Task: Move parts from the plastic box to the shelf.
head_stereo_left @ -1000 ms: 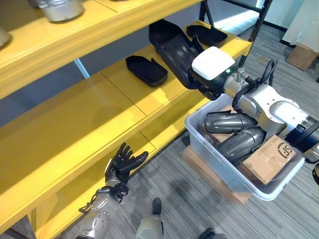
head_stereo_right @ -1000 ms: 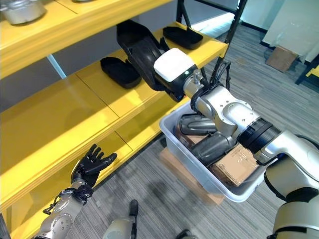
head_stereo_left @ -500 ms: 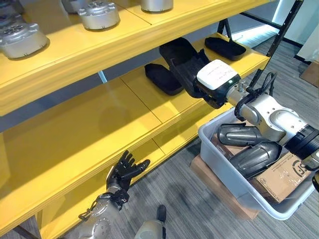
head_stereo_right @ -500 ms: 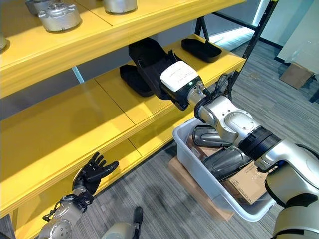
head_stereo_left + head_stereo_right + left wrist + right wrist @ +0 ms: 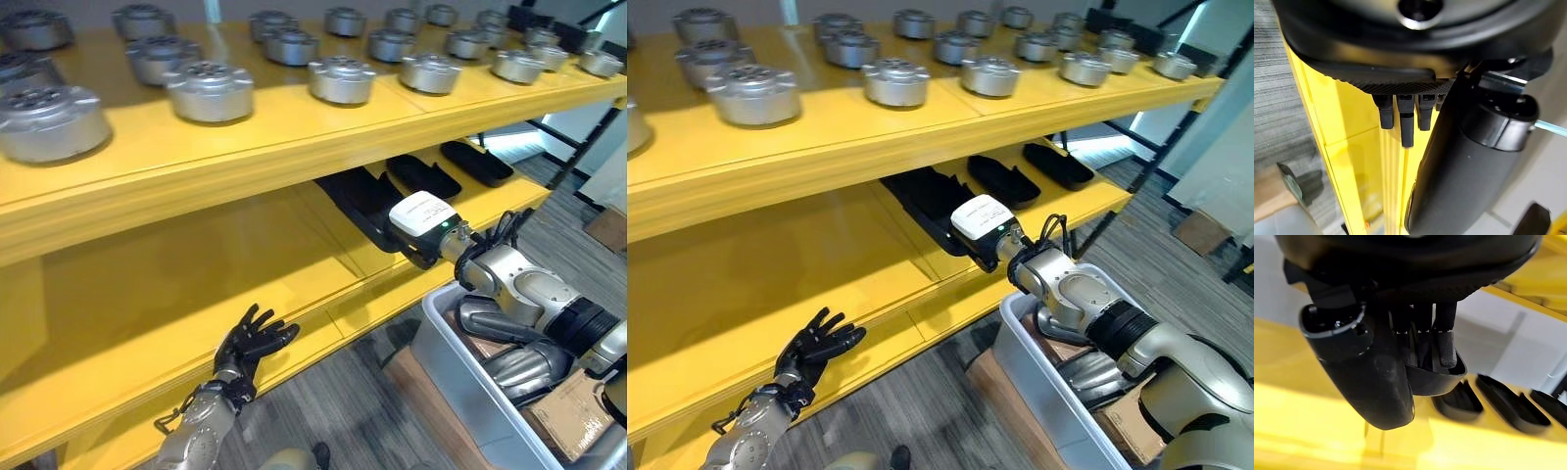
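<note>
My right hand [image 5: 423, 217], with its white cover, reaches under the upper shelf and is shut on a long black tray-like part [image 5: 361, 199]. In the right wrist view its fingers [image 5: 1445, 348] curl over the part's rim [image 5: 1436, 376]. The part is held in the air above the middle yellow shelf [image 5: 196, 264], left of two matching black parts [image 5: 423, 174] [image 5: 476, 162]. The clear plastic box [image 5: 458, 384] stands on a cardboard box at lower right and holds grey curved parts [image 5: 498, 321]. My left hand [image 5: 253, 341] hangs open, fingers spread, by the lower shelf's front edge.
Several round silver metal parts [image 5: 208, 90] line the upper shelf, close above the black parts. A cardboard box [image 5: 576, 416] lies inside the plastic box. The left stretch of the middle shelf is bare yellow board. Grey carpet floor [image 5: 343, 411] lies between shelf and box.
The camera has tilted up toward the shelves. My right hand has brought the black part from a raised, tilted pose over the middle shelf, still held in the air. The left hand has moved at about the same height.
</note>
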{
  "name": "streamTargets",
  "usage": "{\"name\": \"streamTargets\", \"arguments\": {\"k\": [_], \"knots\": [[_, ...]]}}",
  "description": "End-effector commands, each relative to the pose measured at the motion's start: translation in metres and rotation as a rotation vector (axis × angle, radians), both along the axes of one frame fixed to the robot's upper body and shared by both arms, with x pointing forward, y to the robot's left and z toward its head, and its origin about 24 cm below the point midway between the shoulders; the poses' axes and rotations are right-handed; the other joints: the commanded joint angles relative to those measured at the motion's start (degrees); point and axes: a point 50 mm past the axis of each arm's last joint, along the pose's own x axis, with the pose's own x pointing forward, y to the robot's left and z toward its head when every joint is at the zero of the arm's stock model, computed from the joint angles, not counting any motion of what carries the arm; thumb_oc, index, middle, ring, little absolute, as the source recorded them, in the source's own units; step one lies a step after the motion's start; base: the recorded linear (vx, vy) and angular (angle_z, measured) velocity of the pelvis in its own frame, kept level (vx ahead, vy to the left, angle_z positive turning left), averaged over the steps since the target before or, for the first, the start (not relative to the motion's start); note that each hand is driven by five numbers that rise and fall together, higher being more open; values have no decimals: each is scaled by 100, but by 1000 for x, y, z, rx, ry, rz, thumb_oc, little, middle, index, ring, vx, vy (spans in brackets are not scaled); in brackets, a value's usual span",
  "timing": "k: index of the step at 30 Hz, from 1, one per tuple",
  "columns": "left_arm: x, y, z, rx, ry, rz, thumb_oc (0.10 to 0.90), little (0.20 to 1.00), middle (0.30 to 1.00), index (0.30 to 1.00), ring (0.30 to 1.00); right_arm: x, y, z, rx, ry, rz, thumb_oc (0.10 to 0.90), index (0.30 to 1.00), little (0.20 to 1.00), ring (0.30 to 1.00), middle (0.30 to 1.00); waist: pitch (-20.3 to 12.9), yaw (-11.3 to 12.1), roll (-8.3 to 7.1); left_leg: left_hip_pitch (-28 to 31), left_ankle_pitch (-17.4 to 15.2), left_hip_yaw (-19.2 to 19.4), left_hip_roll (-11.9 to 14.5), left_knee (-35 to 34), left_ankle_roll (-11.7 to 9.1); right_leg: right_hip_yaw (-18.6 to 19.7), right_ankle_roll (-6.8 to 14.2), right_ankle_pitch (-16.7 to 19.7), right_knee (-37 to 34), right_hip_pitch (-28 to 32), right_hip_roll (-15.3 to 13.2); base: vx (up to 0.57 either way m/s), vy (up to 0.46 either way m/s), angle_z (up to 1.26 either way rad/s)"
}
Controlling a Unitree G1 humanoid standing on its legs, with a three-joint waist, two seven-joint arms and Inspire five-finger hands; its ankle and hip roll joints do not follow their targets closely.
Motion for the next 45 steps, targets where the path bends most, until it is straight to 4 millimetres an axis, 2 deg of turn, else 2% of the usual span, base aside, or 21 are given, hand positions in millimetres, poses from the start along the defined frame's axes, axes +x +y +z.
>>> {"name": "streamTargets", "arguments": {"k": [1,2,3,4,6,7,11,14,19,23,24,26,31,34,39,40,41,42,43,44,45], "knots": [[27,3,47,14,-242,-15,900,1000,1000,1000,1000,9,-5,108,122,-407,-49,400,300,300,300,300,-172,137,-318,-98,-899,-325,286,263,-535,459,133,1451,-1316,-17,-224,11,-316,43],[28,4,49,18,-254,-8,900,1000,1000,1000,1000,9,-3,113,127,-425,-47,400,300,300,300,300,-153,156,-352,-132,-944,-359,304,279,-590,450,228,1663,-1621,-18,-366,25,-273,58],[27,8,52,4,-265,26,900,1000,1000,1000,1000,9,-2,113,121,-425,-46,400,300,300,300,300,-150,164,-468,-196,-992,-392,316,352,-633,393,307,1775,-1931,166,-326,55,-237,69],[27,11,54,4,-276,43,900,1000,1000,1000,1000,9,-1,112,134,-417,-44,400,300,300,300,300,-192,219,-563,-219,-1038,-383,309,367,-653,247,341,1727,-2130,350,-314,51,-154,97],[25,12,52,4,-272,51,900,1000,1000,1000,1000,10,-1,110,138,-405,-42,400,300,300,300,300,-227,223,-628,-188,-1046,-408,299,316,-672,267,409,1804,-2219,473,-267,88,-137,31],[23,14,50,3,-266,64,900,1000,1000,1000,1000,11,0,108,131,-385,-37,400,300,300,300,300,-332,243,-671,-175,-1035,-441,369,240,-711,234,436,1650,-2285,547,-143,103,-159,5],[19,17,48,6,-260,71,900,1000,1000,1000,1000,10,1,107,131,-370,-22,400,300,300,300,300,-440,231,-698,-225,-996,-626,504,159,-786,106,400,1474,-2309,619,12,69,-145,11],[19,19,49,12,-260,72,900,1000,1000,1000,1000,10,2,108,143,-363,-12,400,300,300,300,300,-522,222,-704,-261,-933,-740,694,15,-869,-95,321,1175,-2321,678,155,52,-154,16],[20,21,50,24,-260,70,900,1000,1000,1000,1000,10,4,110,159,-360,-3,400,300,300,300,300,-622,247,-697,-252,-787,-857,1077,-253,-1046,-296,161,756,-2386,745,431,54,-156,14],[19,23,50,24,-262,74,900,1000,1000,1000,1000,12,8,113,160,-362,8,400,300,300,300,300,-674,300,-679,-220,-735,-878,1266,-352,-1130,-314,77,613,-2426,781,582,52,-148,8],[17,26,50,25,-260,91,900,1000,1000,1000,1000,13,15,117,160,-369,31,400,300,300,300,300,-715,364,-661,-200,-680,-901,1442,-412,-1224,-304,-11,455,-2454,814,756,67,-217,-3],[17,27,50,23,-262,99,900,1000,1000,1000,1000,13,18,119,159,-373,39,400,300,300,300,300,-730,387,-642,-193,-655,-924,1525,-442,-1265,-314,-57,396,-2449,824,828,51,-184,-2],[16,29,51,18,-269,122,900,1000,1000,1000,1000,17,34,129,180,-405,81,400,300,300,300,300,-762,514,-562,-253,-443,-1088,1949,-576,-1530,-408,-301,18,-2435,867,1265,40,-210,11],[17,29,53,11,-280,125,900,1000,1000,1000,1000,19,47,138,197,-434,114,400,300,300,300,300,-766,568,-514,-391,-217,-1258,2142,-666,-1670,-484,-456,-108,-2474,831,1504,27,-232,20],[19,27,54,-3,-294,131,900,1000,1000,1000,1000,16,54,155,208,-482,142,400,300,300,300,300,-693,617,-346,-750,276,-1446,2301,-861,-1891,-676,-629,-243,-2606,789,1756,-16,-159,45],[19,26,54,-7,-293,131,900,1000,1000,1000,1000,16,55,156,207,-486,147,400,300,300,300,300,-657,620,-317,-850,343,-1404,2287,-833,-1903,-767,-639,-258,-2589,777,1734,-51,-45,49],[21,23,52,-16,-288,126,900,1000,1000,1000,1000,16,53,156,200,-492,145,400,300,300,300,300,-552,575,-281,-1070,385,-924,2303,-581,-1809,-963,-701,-296,-2530,796,1615,-40,-20,53],[21,23,52,-16,-288,126,900,1000,1000,1000,1000,16,53,156,199,-492,145,400,300,300,300,300,-548,577,-283,-1075,376,-922,2295,-565,-1806,-960,-699,-298,-2525,795,1608,0,-27,71],[23,20,53,-22,-291,116,900,1000,1000,1000,1000,16,54,154,201,-493,141,400,300,300,300,300,-467,523,-269,-1037,268,-270,2481,-376,-1716,-1035,-698,-401,-2491,874,1553,33,-24,59],[23,20,53,-21,-291,116,900,1000,1000,1000,1000,16,54,154,201,-493,141,400,300,300,300,300,-459,533,-270,-1026,263,-260,2482,-374,-1715,-1026,-697,-403,-2488,878,1551,56,1,58],[23,17,53,-24,-293,99,900,1000,1000,1000,1000,18,56,151,210,-485,130,400,300,300,300,300,-455,528,-227,-901,303,-48,2629,-381,-1720,-1085,-674,-383,-2443,910,1511,48,48,38]]}}
